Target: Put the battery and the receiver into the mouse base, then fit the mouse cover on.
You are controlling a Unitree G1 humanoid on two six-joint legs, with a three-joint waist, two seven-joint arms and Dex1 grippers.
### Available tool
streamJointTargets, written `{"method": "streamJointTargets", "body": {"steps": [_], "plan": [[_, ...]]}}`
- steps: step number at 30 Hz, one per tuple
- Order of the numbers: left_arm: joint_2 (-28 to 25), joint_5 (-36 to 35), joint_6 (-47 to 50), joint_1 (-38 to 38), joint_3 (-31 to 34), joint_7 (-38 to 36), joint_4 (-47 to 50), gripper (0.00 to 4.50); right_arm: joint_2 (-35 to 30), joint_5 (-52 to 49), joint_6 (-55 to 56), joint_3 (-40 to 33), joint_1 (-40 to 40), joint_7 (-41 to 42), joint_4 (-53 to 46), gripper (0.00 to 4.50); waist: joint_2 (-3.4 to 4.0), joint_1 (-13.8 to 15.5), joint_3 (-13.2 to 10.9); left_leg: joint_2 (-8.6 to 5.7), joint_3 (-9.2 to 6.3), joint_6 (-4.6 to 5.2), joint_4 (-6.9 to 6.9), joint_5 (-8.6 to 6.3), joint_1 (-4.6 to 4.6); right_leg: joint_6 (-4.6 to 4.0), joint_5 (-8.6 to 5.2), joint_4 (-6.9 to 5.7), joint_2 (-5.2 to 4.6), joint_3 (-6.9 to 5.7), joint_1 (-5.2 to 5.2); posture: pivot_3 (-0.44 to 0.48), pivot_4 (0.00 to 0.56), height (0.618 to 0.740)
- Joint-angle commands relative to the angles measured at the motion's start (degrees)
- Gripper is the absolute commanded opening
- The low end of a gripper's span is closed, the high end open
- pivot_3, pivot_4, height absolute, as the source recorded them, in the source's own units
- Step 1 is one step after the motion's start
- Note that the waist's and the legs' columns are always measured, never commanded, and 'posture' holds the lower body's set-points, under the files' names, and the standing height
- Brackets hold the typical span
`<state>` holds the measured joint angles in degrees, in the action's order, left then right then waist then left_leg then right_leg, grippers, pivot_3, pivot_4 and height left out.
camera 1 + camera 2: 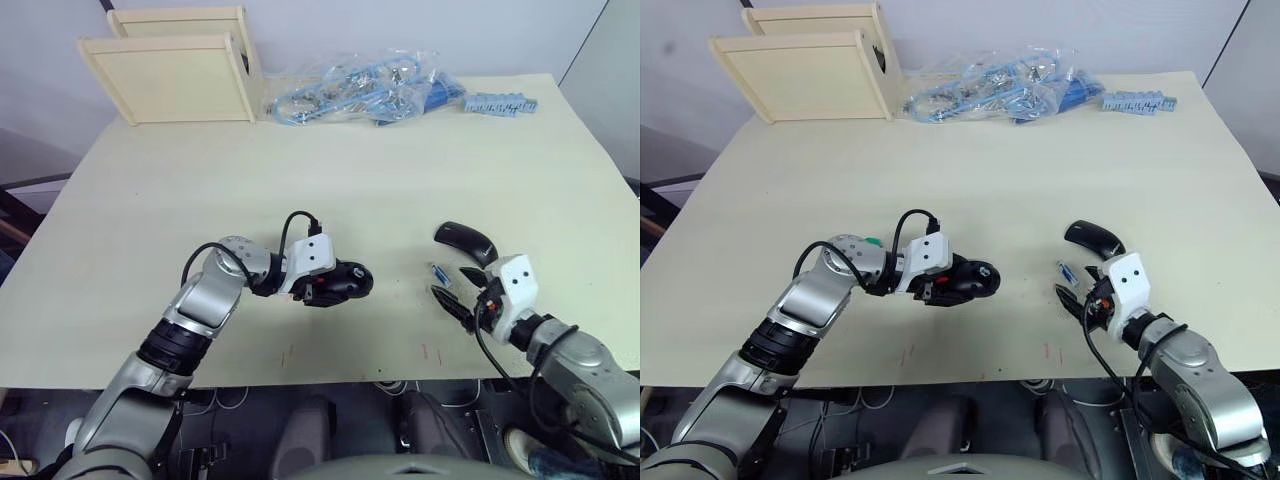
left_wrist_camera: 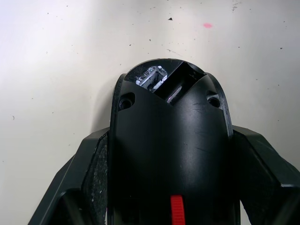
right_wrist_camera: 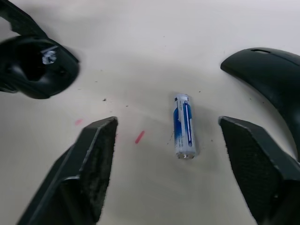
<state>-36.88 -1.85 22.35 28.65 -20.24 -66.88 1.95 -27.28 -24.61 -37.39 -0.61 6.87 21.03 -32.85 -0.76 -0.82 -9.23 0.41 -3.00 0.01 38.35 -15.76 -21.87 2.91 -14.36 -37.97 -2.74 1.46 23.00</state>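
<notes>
Hovering at the near right edge of the tabletop [image 1: 400, 150], the right hand [image 1: 459, 294] had its fingers spread wide and held nothing. The battery [image 3: 184, 125] lay just beyond them, between the fingertips in line, its long axis running roughly near-to-far. The mouse cover [image 1: 466, 241] rested slightly farther, to the battery's right. Well apart to the left, the left hand [image 1: 340, 282] was clamped on the mouse base [image 2: 171, 145], so the right hand looked nearer for the pick.

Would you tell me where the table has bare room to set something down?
The wide middle is bare, between the wooden boxes and plastic bags at the back and both grippers. It is crowded around the right gripper: battery and mouse cover.
</notes>
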Motion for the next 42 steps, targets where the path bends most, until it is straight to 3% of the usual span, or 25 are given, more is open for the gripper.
{"method": "streamJointTargets", "body": {"steps": [1,10,11,16,17,19,26,28,32,36,42], "plan": [[0.17,0.58,0.81,-1.39,-2.02,-0.27,0.59,2.98,0.68,1.59,1.90,0.05,-0.42,-0.36,0.29,3.57,0.00,0.02,0.00,0.00,0.01,0.00,0.00,0.00,0.00,0.00,0.00,0.00,0.00,0.00,0.00,0.000,0.150,0.740],[0.08,0.54,1.04,-1.80,-2.05,-0.03,1.53,2.98,2.99,5.19,5.20,1.06,0.67,-0.26,3.47,3.57,0.01,0.01,0.00,-0.01,0.00,0.00,0.00,0.00,0.00,0.00,0.00,0.00,-0.01,0.00,0.00,0.000,0.150,0.740],[0.00,0.55,0.98,-1.90,-2.02,-0.01,1.59,2.98,3.16,6.01,5.58,1.30,0.72,-0.47,4.17,3.03,0.01,0.00,0.00,0.00,0.00,0.00,0.00,0.00,0.00,0.00,0.00,0.00,-0.01,0.00,0.00,0.000,0.150,0.740],[-0.04,0.61,0.87,-1.96,-2.05,0.07,1.50,2.98,3.15,8.44,7.85,2.27,0.47,0.40,5.80,1.18,0.01,-0.01,0.01,0.00,0.01,0.00,0.00,0.00,0.01,0.00,0.00,0.00,0.00,0.01,0.00,0.000,0.150,0.740],[-0.06,0.64,0.76,-1.97,-2.03,0.07,1.37,2.98,3.24,8.64,8.05,2.23,0.33,0.46,5.83,0.40,0.01,-0.01,0.01,0.00,0.01,0.00,0.00,0.00,0.01,0.00,0.00,0.00,0.00,0.01,0.00,0.000,0.150,0.740],[-0.12,0.66,0.63,-2.04,-1.97,0.10,1.16,2.98,2.96,8.61,7.80,1.71,0.16,0.61,4.82,0.11,0.01,0.00,0.01,0.00,0.01,0.00,0.00,0.00,0.01,0.00,0.00,0.00,-0.01,0.01,0.00,0.000,0.150,0.740],[0.05,0.61,0.31,-1.85,-1.92,0.13,0.56,2.98,-3.59,9.44,1.53,2.54,-0.37,2.74,-5.23,0.11,0.02,0.01,0.00,-0.01,0.00,0.00,0.00,0.00,0.00,0.01,0.00,0.00,-0.01,0.00,0.00,0.000,0.150,0.740],[0.11,0.62,0.17,-1.74,-1.93,0.10,0.32,2.98,-5.46,6.87,-3.55,3.22,-1.43,4.00,-9.42,0.11,0.02,0.01,0.00,-0.01,-0.03,0.00,0.00,0.00,0.00,0.00,0.00,-0.01,-0.01,-0.01,0.00,0.000,0.150,0.740],[0.08,0.69,-0.46,-1.33,-2.01,-0.26,-0.45,2.98,-10.83,1.83,-23.80,6.21,-12.54,4.33,-18.58,0.11,0.04,-0.02,-0.01,-0.03,-0.04,0.01,0.01,0.00,0.00,0.01,0.00,0.00,-0.02,0.00,0.00,0.000,0.150,0.740],[-0.01,0.87,-0.86,-0.98,-2.15,-0.63,-0.89,2.98,-7.23,-5.42,-36.17,5.73,-21.23,4.86,-18.74,0.11,0.03,0.11,0.00,-0.03,-0.28,0.01,0.01,0.00,-0.10,-0.01,-0.01,0.06,-0.01,-0.23,-0.01,0.000,0.150,0.740],[-0.24,0.88,-0.81,-0.88,-2.22,-1.15,-0.72,2.98,-5.77,-7.10,-47.46,10.33,-30.38,2.82,-16.91,0.11,0.04,-0.03,0.00,-0.06,-0.31,0.01,0.01,0.00,-0.11,-0.01,-0.01,0.04,-0.03,-0.25,0.00,0.000,0.150,0.740]]}}
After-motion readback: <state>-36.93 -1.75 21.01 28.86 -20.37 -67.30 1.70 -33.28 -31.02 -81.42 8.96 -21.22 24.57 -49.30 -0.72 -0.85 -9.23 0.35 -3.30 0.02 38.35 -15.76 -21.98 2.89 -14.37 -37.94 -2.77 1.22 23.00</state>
